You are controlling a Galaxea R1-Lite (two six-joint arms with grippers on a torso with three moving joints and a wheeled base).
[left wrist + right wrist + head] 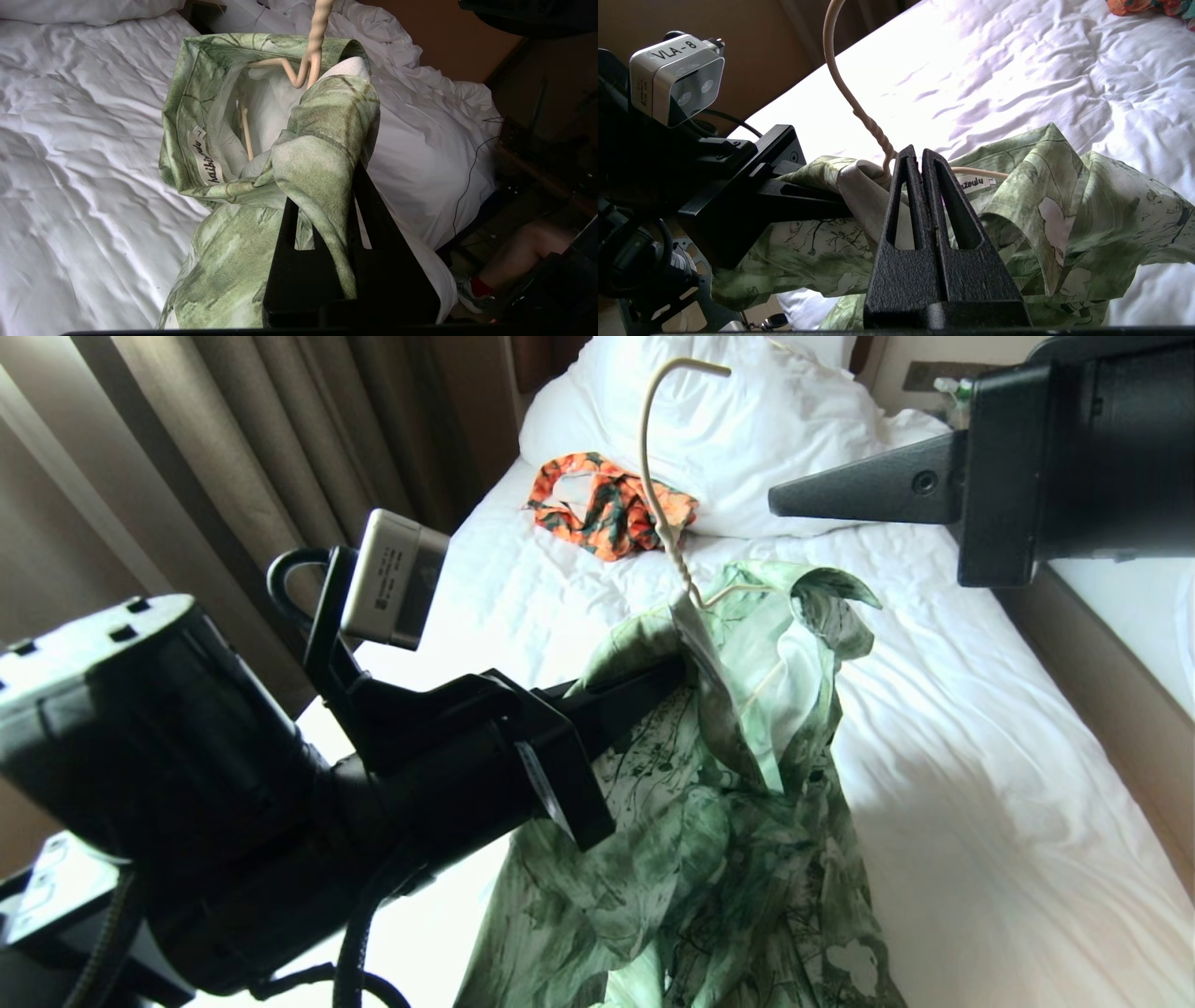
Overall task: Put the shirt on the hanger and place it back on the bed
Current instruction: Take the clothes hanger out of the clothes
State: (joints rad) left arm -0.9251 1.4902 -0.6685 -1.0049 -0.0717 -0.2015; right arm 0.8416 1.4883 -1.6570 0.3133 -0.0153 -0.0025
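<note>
1. A bed with a wrinkled white sheet fills the middle and right of the head view; brown curtains hang at upper left.
2. A white pillow lies at top centre, with an orange floral garment just below and left of it.
3. The shirt hangs bunched from centre to bottom edge, over the bed.
4. The hanger sits inside the shirt's collar, its hook rising toward the top centre.
5. The left hand, reaching in from lower left, is clamped on a fold of the shirt by the collar.
6. The right hand enters at upper right, its fingers pressed together and empty, with its tips near the hanger's twisted neck in the wrist view.
7. A person's leg shows at lower right of the left wrist view.
</note>
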